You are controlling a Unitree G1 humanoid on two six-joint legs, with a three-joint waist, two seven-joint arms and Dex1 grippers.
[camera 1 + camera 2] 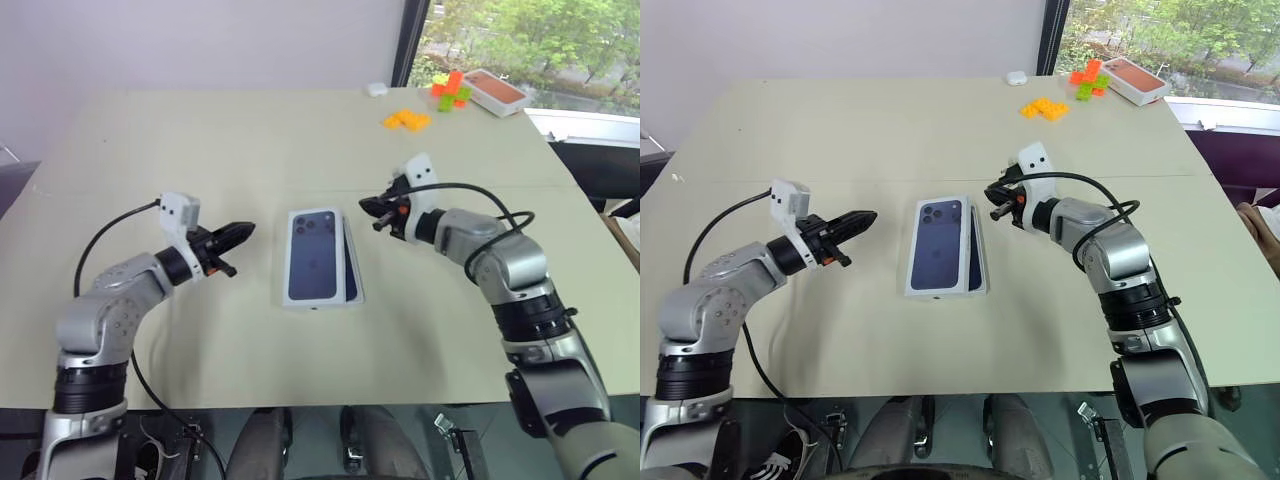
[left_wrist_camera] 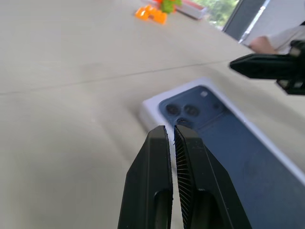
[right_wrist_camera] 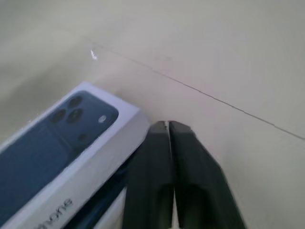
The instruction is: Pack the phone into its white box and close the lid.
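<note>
The lid (image 1: 313,255), white with a blue phone pictured on top, lies flat at the middle of the table and sits slightly askew. Along its right side a dark navy strip (image 1: 351,265) shows, which looks like the phone's edge, with a thin rim of the white box (image 1: 359,288) beside it. The rest of the phone and box is hidden under the lid. My left gripper (image 1: 245,232) hovers shut and empty to the left of the lid. My right gripper (image 1: 368,210) is shut and empty just off the lid's far right corner (image 3: 136,117).
Orange blocks (image 1: 407,120), a green and orange block cluster (image 1: 450,92) and an orange-topped box (image 1: 494,90) lie at the far right of the table. A small white object (image 1: 377,89) sits near the window frame. Bare tabletop (image 1: 200,160) surrounds the lid.
</note>
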